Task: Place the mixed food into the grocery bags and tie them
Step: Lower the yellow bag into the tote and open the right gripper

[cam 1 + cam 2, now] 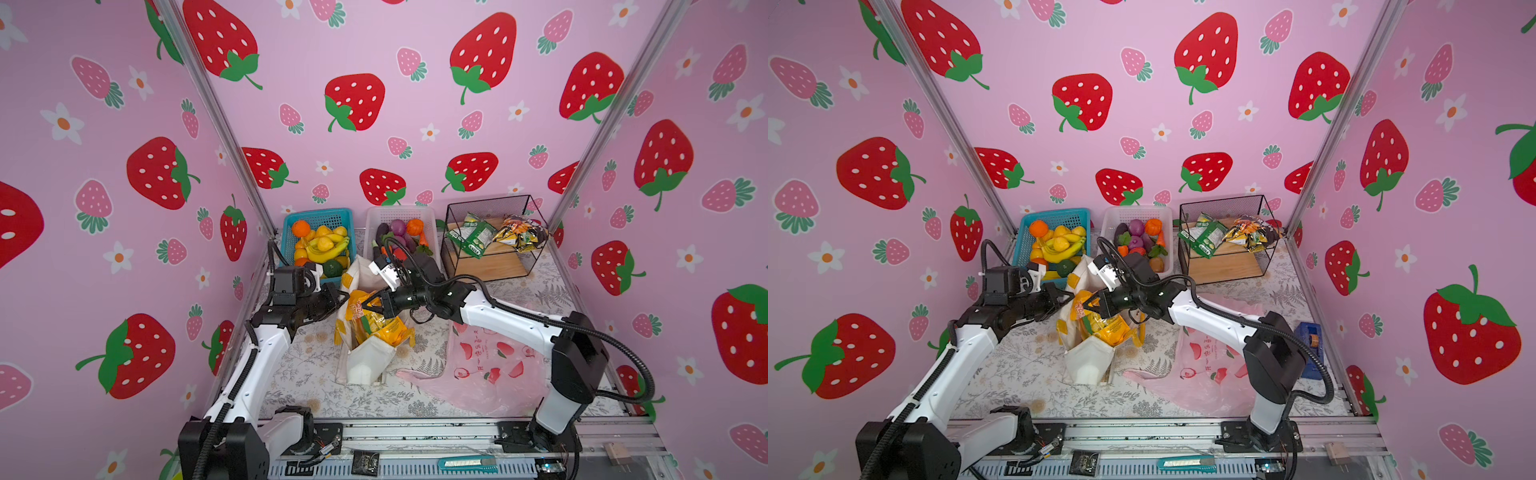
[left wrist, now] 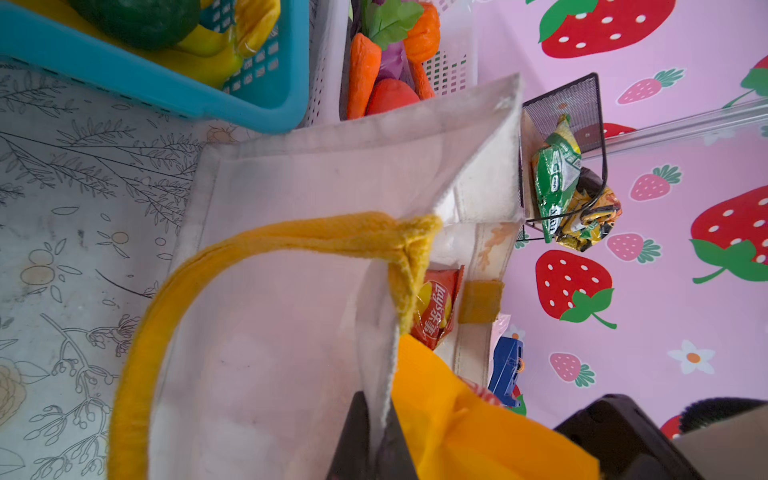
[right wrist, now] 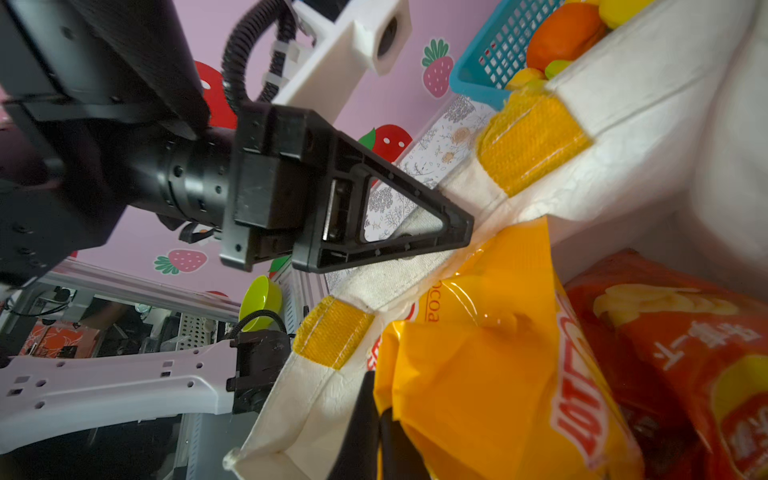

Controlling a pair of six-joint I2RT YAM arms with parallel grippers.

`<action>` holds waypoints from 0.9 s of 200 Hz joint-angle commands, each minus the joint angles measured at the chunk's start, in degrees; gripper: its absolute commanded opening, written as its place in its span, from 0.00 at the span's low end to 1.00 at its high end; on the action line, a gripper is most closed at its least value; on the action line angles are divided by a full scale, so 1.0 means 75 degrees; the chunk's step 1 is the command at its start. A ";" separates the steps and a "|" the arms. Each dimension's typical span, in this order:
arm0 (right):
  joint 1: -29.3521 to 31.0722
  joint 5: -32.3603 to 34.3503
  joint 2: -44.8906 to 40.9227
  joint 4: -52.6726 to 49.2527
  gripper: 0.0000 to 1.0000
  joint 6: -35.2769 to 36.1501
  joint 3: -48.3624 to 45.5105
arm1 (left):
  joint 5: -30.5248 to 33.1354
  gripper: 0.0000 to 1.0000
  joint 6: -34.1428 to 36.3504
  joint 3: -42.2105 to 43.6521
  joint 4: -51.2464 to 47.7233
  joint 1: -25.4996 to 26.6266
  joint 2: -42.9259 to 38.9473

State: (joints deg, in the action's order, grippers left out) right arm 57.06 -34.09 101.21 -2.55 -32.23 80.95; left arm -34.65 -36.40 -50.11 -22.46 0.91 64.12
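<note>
White links; black joints; ribbed cables; triangular left claw.

Upright cream tote, yellow packet sticking out; pink bag flat beside.

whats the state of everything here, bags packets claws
canvas tote: standing, mouth open
yellow packet: in the tote, sticking out
red packet: down inside the tote
pink bag: lying limp, untied
left claw: shut on the tote rim
right claw: at the yellow packet, grip unclear
wire basket: partly filled
</note>
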 commanded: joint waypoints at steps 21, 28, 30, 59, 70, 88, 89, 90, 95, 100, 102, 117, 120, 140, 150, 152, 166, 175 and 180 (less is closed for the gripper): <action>0.0097 0.0841 -0.0387 -0.1508 0.43 0.1645 0.0583 | -0.0416 0.00 -0.0138 0.0081 0.0346 0.0003 -0.0103; 0.0027 0.1201 -0.0646 -0.1699 0.47 0.1830 0.0497 | -0.0418 0.00 -0.0128 0.0085 0.0347 0.0002 -0.0109; -0.0021 0.1390 -0.0747 -0.1739 0.49 0.1871 0.0433 | -0.0418 0.00 -0.0127 0.0090 0.0352 0.0006 -0.0117; -0.0592 0.2654 -0.1874 -0.1885 0.61 0.1938 -0.0690 | -0.0430 0.00 -0.0083 0.0125 0.0350 -0.0035 -0.0129; -0.0826 0.3243 -0.2154 -0.1855 0.61 0.1778 -0.1191 | -0.0453 0.00 -0.0074 0.0141 0.0347 -0.0044 -0.0112; -0.0959 0.4104 -0.2217 -0.1706 0.65 0.1491 -0.1755 | -0.0510 0.00 -0.0072 0.0134 0.0364 -0.0047 -0.0108; -0.0955 0.4131 -0.2207 -0.1697 0.65 0.1476 -0.1774 | -0.0511 0.00 -0.0076 0.0132 0.0367 -0.0049 -0.0110; -0.0959 0.4162 -0.2202 -0.1675 0.65 0.1463 -0.1789 | -0.0512 0.00 -0.0072 0.0131 0.0362 -0.0050 -0.0111; -0.0962 0.4268 -0.2142 -0.1565 0.67 0.1403 -0.1893 | -0.0521 0.00 -0.0079 0.0133 0.0372 -0.0054 -0.0096; -0.0978 0.4339 -0.2066 -0.1450 0.69 0.1344 -0.1982 | -0.0530 0.00 -0.0080 0.0138 0.0375 -0.0052 -0.0089; -0.0976 0.4367 -0.2030 -0.1403 0.69 0.1326 -0.2019 | -0.0534 0.00 -0.0083 0.0135 0.0371 -0.0051 -0.0085; -0.0991 0.4318 -0.1674 -0.1026 0.70 0.1165 -0.2154 | -0.0559 0.00 -0.0080 0.0120 0.0381 -0.0055 -0.0053; -0.0997 0.4244 -0.1592 -0.0950 0.70 0.1149 -0.2166 | -0.0568 0.00 -0.0070 0.0123 0.0383 -0.0054 -0.0049; -0.0990 0.3575 -0.1101 -0.0496 0.66 0.1013 -0.2170 | -0.0571 0.00 -0.0057 0.0118 0.0371 -0.0057 -0.0038; -0.0980 0.3307 -0.0967 -0.0367 0.50 0.0968 -0.2178 | -0.0574 0.00 -0.0048 0.0103 0.0358 -0.0052 -0.0030; -0.0982 0.3280 -0.0958 -0.0370 0.49 0.0975 -0.2155 | -0.0572 0.00 -0.0046 0.0097 0.0352 -0.0057 -0.0035; -0.0978 0.3267 -0.1128 -0.0543 0.16 0.1155 -0.2031 | -0.0587 0.00 0.0018 -0.0005 0.0203 -0.0068 -0.0067; -0.0992 0.3231 -0.1420 -0.0717 0.04 0.1344 -0.1929 | -0.0676 0.00 0.0083 -0.0170 -0.0016 -0.0093 -0.0135; -0.0997 0.3109 -0.1676 -0.0764 0.01 0.1489 -0.1881 | -0.0752 0.00 0.0120 -0.0293 -0.0163 -0.0103 -0.0199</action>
State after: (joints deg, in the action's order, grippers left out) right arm 49.39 -8.38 94.78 -9.02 -23.79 64.53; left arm -38.06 -37.08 -49.45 -20.16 0.69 64.10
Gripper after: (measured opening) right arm 0.106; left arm 0.070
